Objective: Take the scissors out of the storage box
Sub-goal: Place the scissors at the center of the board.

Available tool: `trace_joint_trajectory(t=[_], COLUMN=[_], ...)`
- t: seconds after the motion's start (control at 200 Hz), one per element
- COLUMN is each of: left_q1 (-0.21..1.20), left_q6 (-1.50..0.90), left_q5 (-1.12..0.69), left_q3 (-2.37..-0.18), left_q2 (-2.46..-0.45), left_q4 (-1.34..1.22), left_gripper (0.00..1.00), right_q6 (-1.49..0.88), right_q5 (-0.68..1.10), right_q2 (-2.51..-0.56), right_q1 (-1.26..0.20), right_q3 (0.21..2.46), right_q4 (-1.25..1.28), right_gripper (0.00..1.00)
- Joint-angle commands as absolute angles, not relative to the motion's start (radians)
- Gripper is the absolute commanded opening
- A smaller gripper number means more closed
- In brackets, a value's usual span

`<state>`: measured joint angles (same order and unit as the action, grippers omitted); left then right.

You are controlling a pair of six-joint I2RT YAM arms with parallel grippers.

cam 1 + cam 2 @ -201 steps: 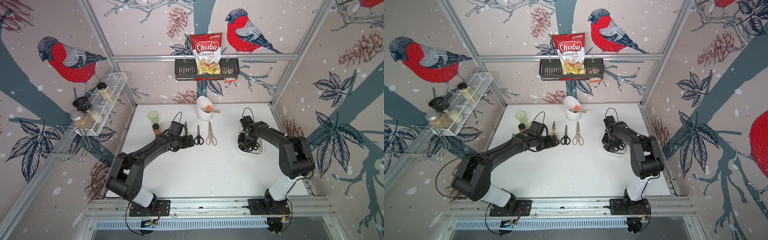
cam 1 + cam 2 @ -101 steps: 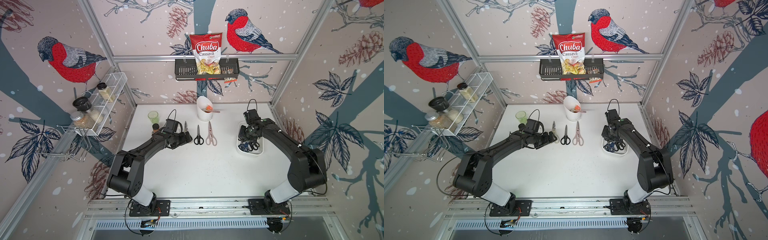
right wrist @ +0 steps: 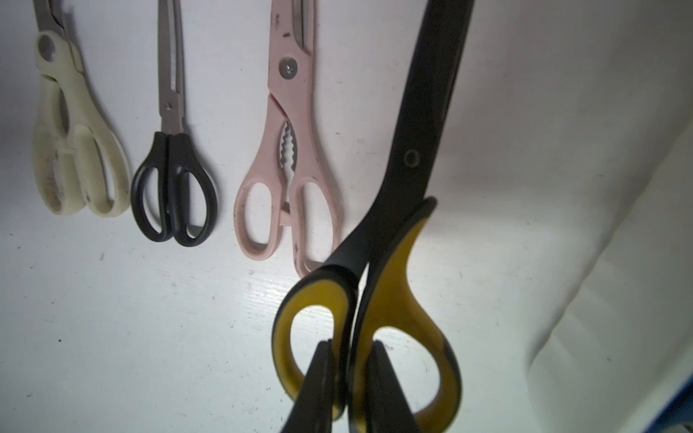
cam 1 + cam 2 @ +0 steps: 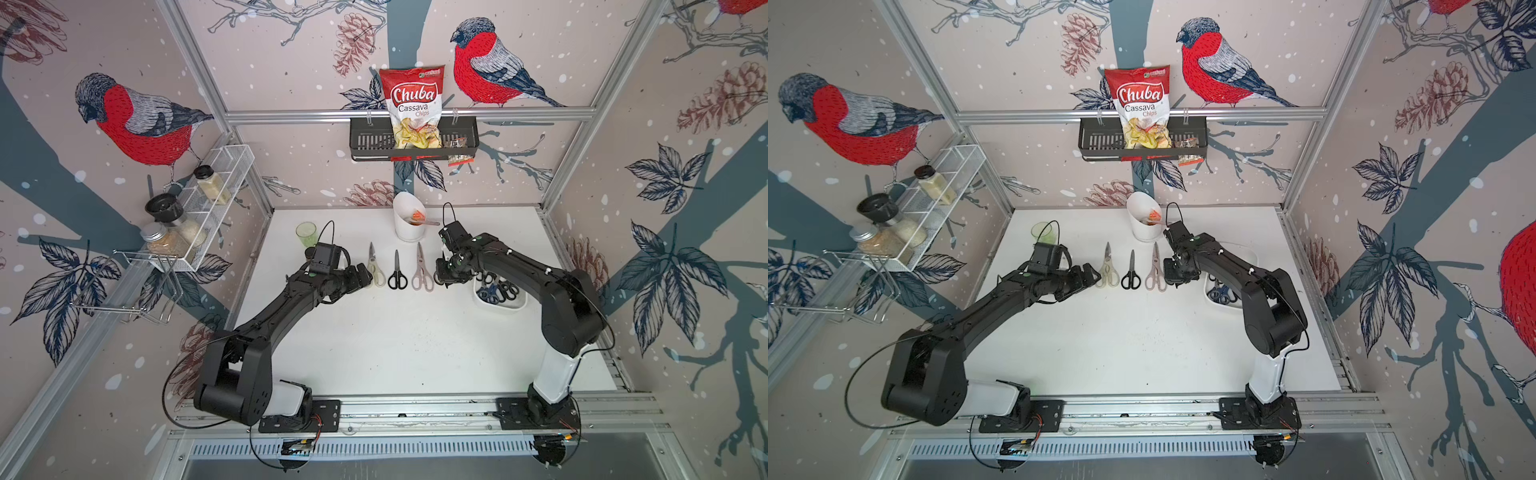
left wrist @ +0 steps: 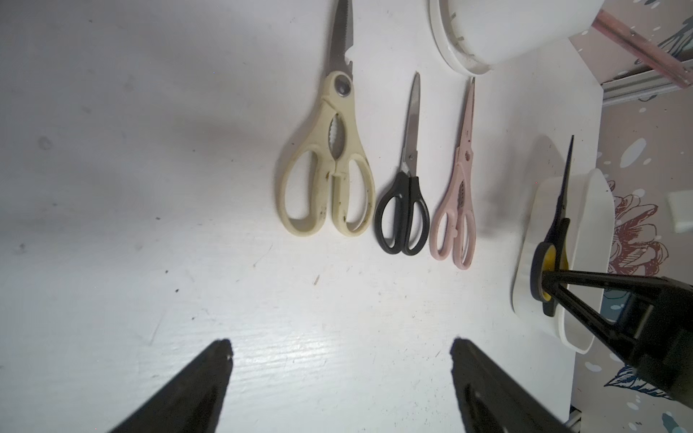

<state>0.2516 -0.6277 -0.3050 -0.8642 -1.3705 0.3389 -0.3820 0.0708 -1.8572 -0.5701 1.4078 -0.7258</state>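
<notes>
The storage box (image 4: pixel 505 306), where the right claw (image 3: pixel 349 345) was reaching a second ago, now lies beside that claw, with several scissors (image 4: pixel 494 291) left inside. The claw has come out closed on the handle of the yellow-black scissors (image 3: pixel 410 161), blades pointing away from it, just beside the pink pair (image 3: pixel 279 101). So I judge one more pair is leaving the box; the left claw (image 5: pixel 342 345) is open and empty.
</notes>
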Motion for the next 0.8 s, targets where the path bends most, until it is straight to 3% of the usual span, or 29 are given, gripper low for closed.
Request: trace_joint_trajectory(t=[0.0,0.335,0.645,0.79], left_q1=[0.236,0.231,0.231,0.231], left_q6=[-0.629,-0.643,-0.659,-0.66], left_q5=[-0.277,-0.259,-0.244,-0.239], left_q3=[-0.833,-0.819,-0.813,-0.815], left_q2=[-1.329,-1.289,-1.277,-1.275], left_q4=[0.365,0.373,0.375,0.382], left_gripper=[0.95,0.95,0.95,0.95], right_q6=[-0.288,-0.198,-0.183,-0.182], right_q5=[0.061,0.095,0.1,0.093], right_q2=[-1.885,-2.005,-2.05,-2.066], right_q1=[-0.561,-0.475,-0.492,-0.497], right_q3=[1.414,1.456,1.451,1.444], right_q4=[-0.701,-0.665,-0.629,-0.631], right_gripper=[0.0,0.0,0.0,0.05])
